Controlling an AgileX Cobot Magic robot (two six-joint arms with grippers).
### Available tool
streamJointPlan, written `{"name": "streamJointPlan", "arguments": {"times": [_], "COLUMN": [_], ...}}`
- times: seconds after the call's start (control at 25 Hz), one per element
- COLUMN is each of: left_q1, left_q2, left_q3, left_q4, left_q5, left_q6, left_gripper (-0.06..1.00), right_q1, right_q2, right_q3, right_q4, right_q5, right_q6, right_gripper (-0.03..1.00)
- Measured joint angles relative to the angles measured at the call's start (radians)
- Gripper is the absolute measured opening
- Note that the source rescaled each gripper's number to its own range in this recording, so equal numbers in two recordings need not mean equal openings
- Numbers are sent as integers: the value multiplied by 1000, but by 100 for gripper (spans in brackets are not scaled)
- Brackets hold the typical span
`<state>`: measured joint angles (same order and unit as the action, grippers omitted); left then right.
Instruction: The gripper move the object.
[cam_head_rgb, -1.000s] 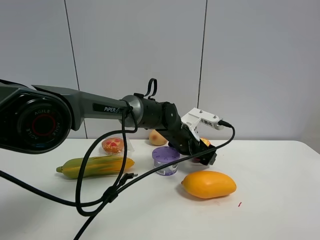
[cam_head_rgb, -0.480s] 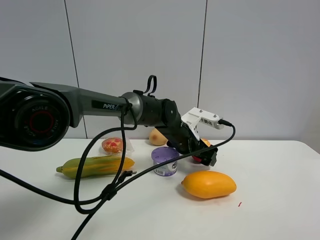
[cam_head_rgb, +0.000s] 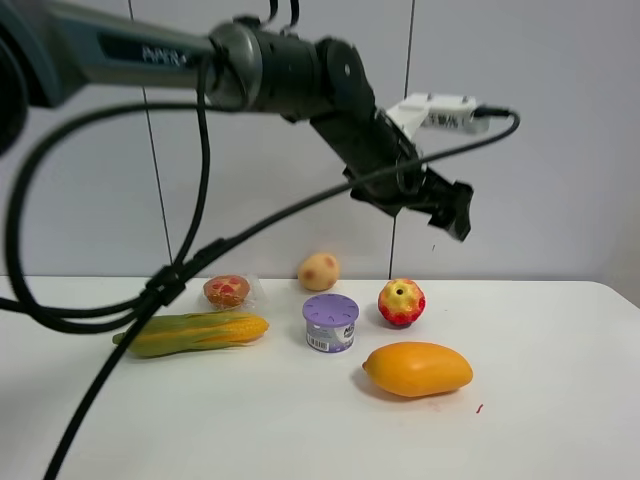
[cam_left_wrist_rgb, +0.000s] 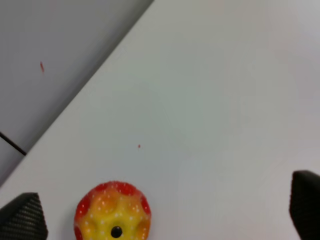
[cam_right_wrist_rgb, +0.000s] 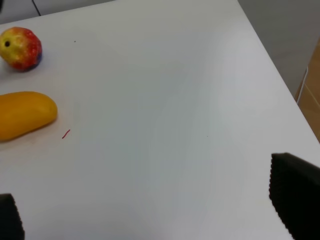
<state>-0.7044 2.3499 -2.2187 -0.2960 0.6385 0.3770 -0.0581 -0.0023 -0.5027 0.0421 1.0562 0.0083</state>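
The toy apple (cam_head_rgb: 401, 302), mottled red and yellow with a dimpled top, stands alone on the white table (cam_head_rgb: 540, 400), right of the purple cup. My left gripper (cam_head_rgb: 452, 207) hangs high above it, well clear of the table, on the dark PiPER arm. In the left wrist view the apple (cam_left_wrist_rgb: 113, 214) lies far below between the two spread black fingertips (cam_left_wrist_rgb: 22, 216); the left gripper (cam_left_wrist_rgb: 164, 210) is open and empty. The right gripper (cam_right_wrist_rgb: 150, 205) is open and empty over bare table; its view shows the apple (cam_right_wrist_rgb: 20, 48) at a distance.
An orange mango (cam_head_rgb: 417, 368) lies in front of the apple and also shows in the right wrist view (cam_right_wrist_rgb: 24, 114). A purple cup (cam_head_rgb: 330, 321), a tan ball (cam_head_rgb: 318, 271), a wrapped red-orange item (cam_head_rgb: 227, 291) and a corn cob (cam_head_rgb: 192, 331) sit to the left. Black cables (cam_head_rgb: 160, 290) hang down.
The left arm has lifted from table height, where it was around the apple, to high above it. The apple now stands uncovered on the table beside the purple cup.
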Motion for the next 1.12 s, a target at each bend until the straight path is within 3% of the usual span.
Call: {"name": "streamJointPlan", "arguments": {"times": [0.16, 0.44, 0.96, 1.12], "left_q1": [-5, 55, 461, 539], "left_q2": [-146, -342, -404, -405], "left_q3": [-1, -1, 9, 32], "left_q4": [38, 296, 324, 324], "left_q5": [107, 292, 511, 531], "left_q6": [0, -43, -90, -90], "left_gripper": [98, 98, 98, 98], "right_q1": [0, 0, 0, 0], "right_q2": [0, 0, 0, 0], "right_q3": [0, 0, 0, 0], "right_q4": [0, 0, 0, 0], "right_q5": [0, 0, 0, 0], "right_q6": [0, 0, 0, 0], "right_gripper": [100, 100, 100, 100]}}
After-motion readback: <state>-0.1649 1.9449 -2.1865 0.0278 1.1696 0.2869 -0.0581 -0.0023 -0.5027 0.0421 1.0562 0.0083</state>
